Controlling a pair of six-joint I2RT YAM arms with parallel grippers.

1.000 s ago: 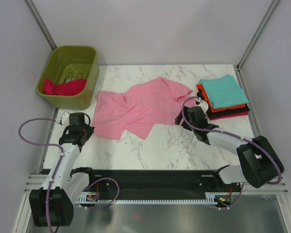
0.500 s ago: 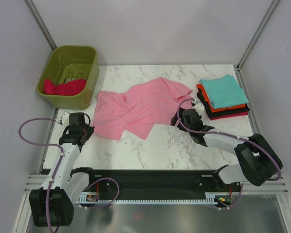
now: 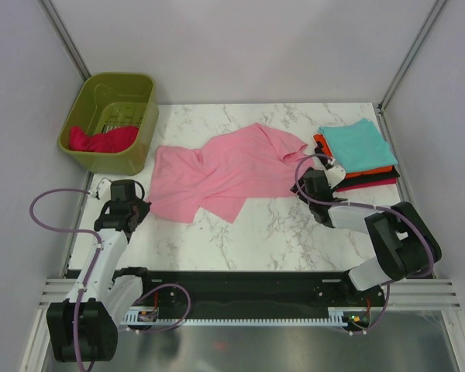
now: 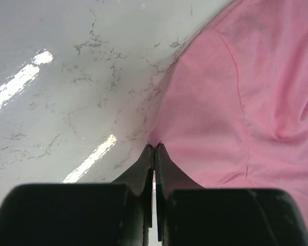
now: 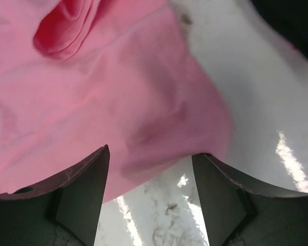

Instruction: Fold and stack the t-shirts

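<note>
Cloth lies across the middle of the marble table (image 3: pixel 279 232): 1 light pink t-shirt (image 3: pixel 225 170), unfolded and rumpled, stretched from about 8 o'clock to 2 o'clock of the tabletop in the overhead view, with 1 sleeve bunched at its 2 o'clock end.

At 10 o'clock, off the table's corner, sits the olive-green basket (image 3: pixel 74 132), and a crimson t-shirt (image 3: pixel 101 139) is heaped inside it against the near wall.

At 3 o'clock of the pink shirt, near the right edge of the table, is a stack of 4 folded shirts: the teal shirt (image 3: pixel 358 145) on top, then the orange shirt (image 3: pixel 322 146), the black shirt (image 3: pixel 384 177) and the magenta shirt (image 3: pixel 372 184) at the bottom, each showing only as a strip at the stack's edges.

The left gripper (image 4: pixel 154 147) has its 2 fingers pressed together with the pink shirt's edge pinched between them. Its tips are raised at the pink shirt's 8 o'clock edge, with bare marble towards 10 o'clock in the wrist view and pink cloth towards 2 o'clock.

The right gripper (image 5: pixel 150 152) is spread wide, between the pink shirt and the stack. In its wrist view the shirt's 4 o'clock hem lies in the gap between the 2 fingers, bare marble showing below the hem. Whether the tips touch the cloth I cannot tell.
</note>
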